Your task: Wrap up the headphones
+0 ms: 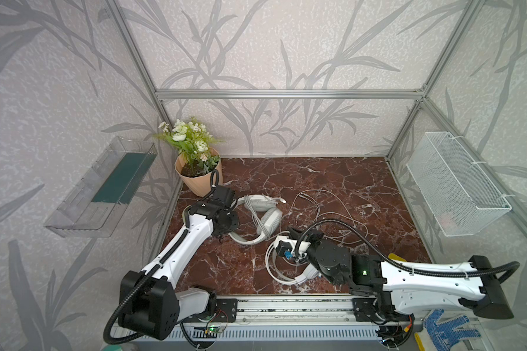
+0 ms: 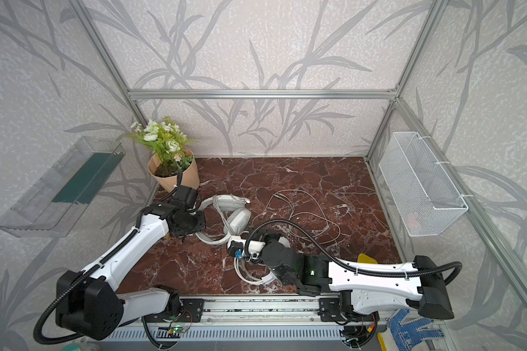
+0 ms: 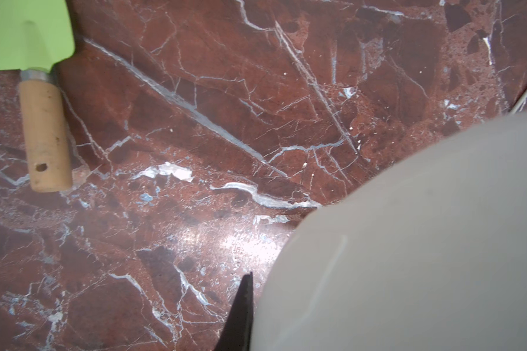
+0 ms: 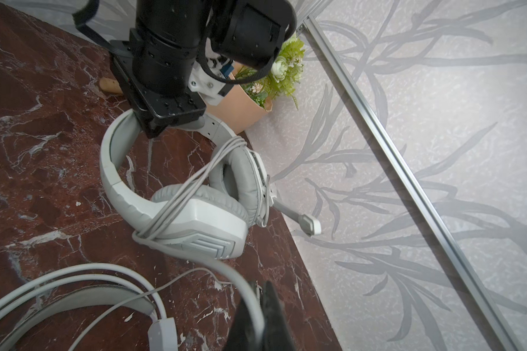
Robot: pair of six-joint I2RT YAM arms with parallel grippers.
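Top views: the greyish-white headset [image 1: 266, 217] lies on its side on the surface [image 1: 332, 176], left of middle and near the plant pot [image 1: 200, 182]. Its headband bows toward the left arm and its cups sit toward the centre, so its long axis runs roughly crown-to-cups across the surface. The left tool [image 1: 225, 235] sits at the band. The right tool [image 1: 291, 233] is just beside the cups, with the glossy white headset [image 1: 305, 275] partly under its arm and loose cable [image 1: 332, 212] sprawled behind. Left wrist view: one dark fingertip [image 3: 244, 304] lies against a broad pale curve, likely the band, so the jaws are narrow and apparently clamped on it. A green trowel [image 3: 44, 130] lies well apart. Right wrist view: several turns cross both cups, and the microphone boom [image 4: 309, 225] points away toward the wall. The headset cable [image 4: 235, 273] leaves the nearer cup and ends pinched in the right tool, jaws closed on it. Your step, by the look of things, is the next turn. Keep the left clamp still so the headset cannot swivel, and hold the cable lightly taut. Lay it beside the existing turns across the cups, and steer clear of the boom and of the other headset's lead, which lies close enough to snag.
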